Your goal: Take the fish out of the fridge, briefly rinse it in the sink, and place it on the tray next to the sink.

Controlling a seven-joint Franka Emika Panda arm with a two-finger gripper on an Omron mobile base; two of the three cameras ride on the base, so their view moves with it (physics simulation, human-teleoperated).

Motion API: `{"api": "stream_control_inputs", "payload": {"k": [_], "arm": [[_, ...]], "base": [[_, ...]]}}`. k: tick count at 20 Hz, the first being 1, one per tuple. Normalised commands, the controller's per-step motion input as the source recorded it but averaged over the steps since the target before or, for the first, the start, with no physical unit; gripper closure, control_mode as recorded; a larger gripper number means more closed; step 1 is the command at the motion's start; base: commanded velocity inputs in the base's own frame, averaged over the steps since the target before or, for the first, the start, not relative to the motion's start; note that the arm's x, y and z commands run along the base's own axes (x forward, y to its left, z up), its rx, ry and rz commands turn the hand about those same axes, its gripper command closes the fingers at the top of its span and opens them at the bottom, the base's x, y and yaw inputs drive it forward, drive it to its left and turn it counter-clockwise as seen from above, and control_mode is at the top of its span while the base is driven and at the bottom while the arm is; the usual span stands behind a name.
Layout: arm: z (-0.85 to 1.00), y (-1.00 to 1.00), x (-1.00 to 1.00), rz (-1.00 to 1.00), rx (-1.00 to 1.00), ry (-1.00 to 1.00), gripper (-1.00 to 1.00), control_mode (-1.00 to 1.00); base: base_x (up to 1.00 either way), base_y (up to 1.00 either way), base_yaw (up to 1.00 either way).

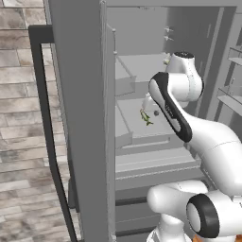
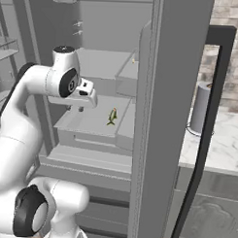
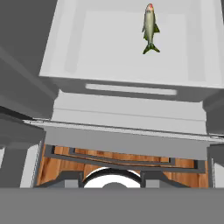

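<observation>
Grey fridge (image 1: 80, 118) interior with its door swung open, the robot's hand reaching inside. The fish (image 1: 145, 116) lies flat on a pale middle shelf (image 3: 118, 48), apart from the shelf walls, its forked tail toward the near edge as the hand view shows it (image 3: 150, 28); in the right base view it rests right of the hand (image 2: 112, 116). The gripper (image 2: 80, 106) hangs just above the shelf, to the left of the fish and not touching it. Whether its jaws stand apart or together cannot be told, since the fingers are hidden beneath the hand.

Step in hand, as judged: the reach for the fish, first of the task; rinsing and placing on the tray are not yet begun. The next move calls for shifting the hand over the fish, aligning the fingers across its slim body and lowering to the shelf surface.

Edges and room: the shelf above (image 1: 137, 66) limits height; the shelf's raised front lip (image 3: 131, 89) and side walls bound the approach. The open door's edge stands close on the right of the right base view, with its black bar handle (image 2: 208, 119) beyond. Withdrawal toward the near side appears free.
</observation>
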Motion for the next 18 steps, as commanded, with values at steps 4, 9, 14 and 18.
{"api": "stream_control_inputs", "payload": {"k": [4, 9, 14, 18], "arm": [[-0.33, -0.42, -0.01, -0.03, 0.0, 0.0, -1.0, -1.0], [-0.71, -0.62, 0.02, 0.0, -0.05, 0.0, -1.0, -1.0], [-0.71, -0.31, 0.45, -0.03, 0.0, -0.03, -1.0, -1.0], [-0.31, 0.0, 1.0, -0.16, 0.03, -0.05, -1.0, -1.0]], "base": [[0.0, 0.0, 0.0], [0.0, 0.0, 0.0], [0.0, 0.0, 0.0], [0.0, 0.0, 0.0]]}}
